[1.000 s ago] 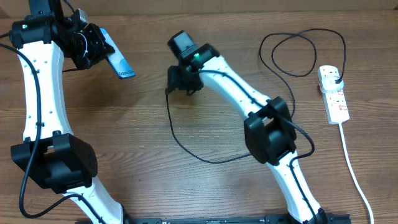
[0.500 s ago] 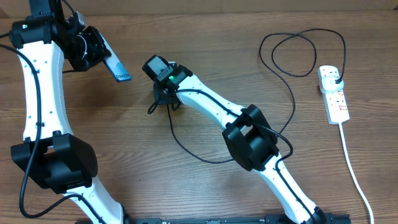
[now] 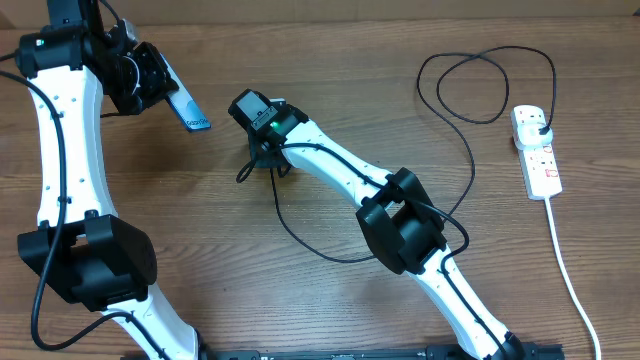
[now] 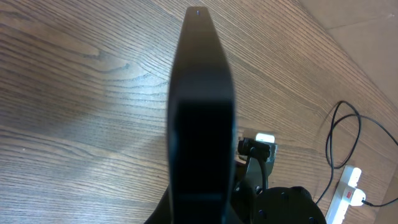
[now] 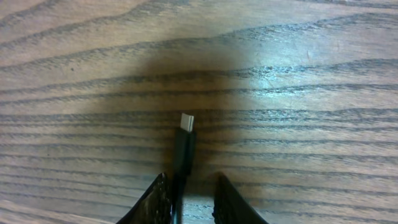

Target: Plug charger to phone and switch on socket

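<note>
The only print I can find is a short dark line near the lower end of the phone (image 3: 188, 108), which my left gripper (image 3: 155, 78) holds above the bench's far left. From overhead it is too small to read.

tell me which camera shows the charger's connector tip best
Right wrist: the charger's connector tip sits mid-frame, close up, between the fingers of the right gripper. Overhead shows only a tiny dark cable end by that gripper. Left wrist: the phone covers a strip down the middle of the view, no tip discernible, only distant cable.
</note>
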